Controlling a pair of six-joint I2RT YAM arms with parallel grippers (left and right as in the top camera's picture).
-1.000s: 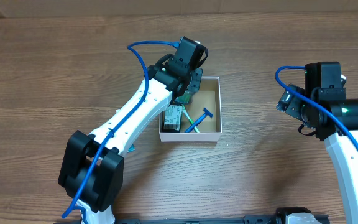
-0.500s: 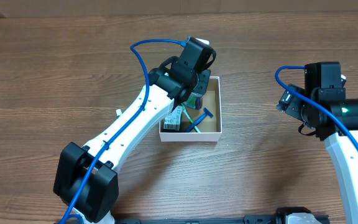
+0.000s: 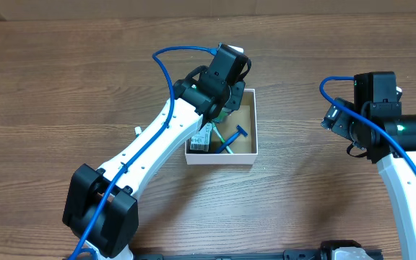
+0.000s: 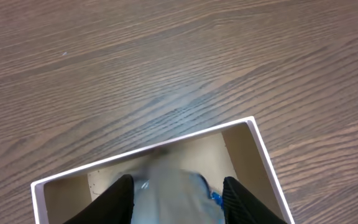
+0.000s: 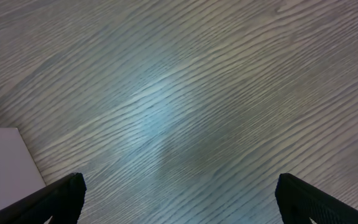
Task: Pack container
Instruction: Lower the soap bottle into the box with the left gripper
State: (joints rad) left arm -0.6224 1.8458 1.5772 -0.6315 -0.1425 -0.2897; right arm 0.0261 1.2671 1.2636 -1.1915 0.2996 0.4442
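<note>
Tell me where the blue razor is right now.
In the overhead view, the blue razor lies inside the container, on its brown floor near the right wall.

A shallow square cardboard box, white on its outer walls and rim and brown inside, sits upright and open-topped on the wooden table, a little right of the middle. Its sides run nearly square to the table's edges. In the overhead view its far-left corner is hidden. A few small items lie on its floor, mostly in the near half, among them a blue razor. The left wrist view shows its far rim and bare inner wall.
</note>
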